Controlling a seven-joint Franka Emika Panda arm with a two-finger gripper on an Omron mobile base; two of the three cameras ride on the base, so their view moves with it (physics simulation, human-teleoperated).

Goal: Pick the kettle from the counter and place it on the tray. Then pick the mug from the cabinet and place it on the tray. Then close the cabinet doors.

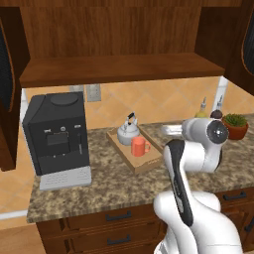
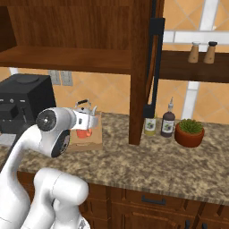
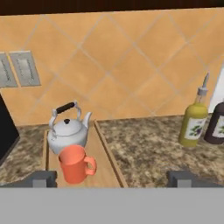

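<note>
On the tray: the kettle (image 3: 68, 131) and the mug (image 3: 75, 163) both stand upright on the light-wood tray (image 1: 130, 158), the mug just in front of the kettle, toward the tray's near end.
Kettle: silvery white, black arched handle up, spout pointing toward the tray's right edge in the hand view.
Mug: orange-red, its handle turned toward the tray's right edge.
Tray: lies on the counter (image 1: 109, 183) near the back wall, between the coffee machine (image 1: 57, 139) and the bottles.
Gripper: the gripper (image 3: 116, 178) hangs in the air above the counter, apart from the tray, fingers spread wide with nothing between them.
Cabinet: the cabinet (image 1: 119, 30) stands open above the counter; its shelf (image 1: 119, 69) is bare wood.
Cabinet doors: the left door (image 1: 7, 84) and the right door (image 2: 150, 71) are both swung out.
Counter's right end: a yellow bottle (image 3: 193, 122) and a dark bottle (image 3: 216, 122) stand side by side, with a potted plant (image 2: 189, 132) just beyond them.
</note>
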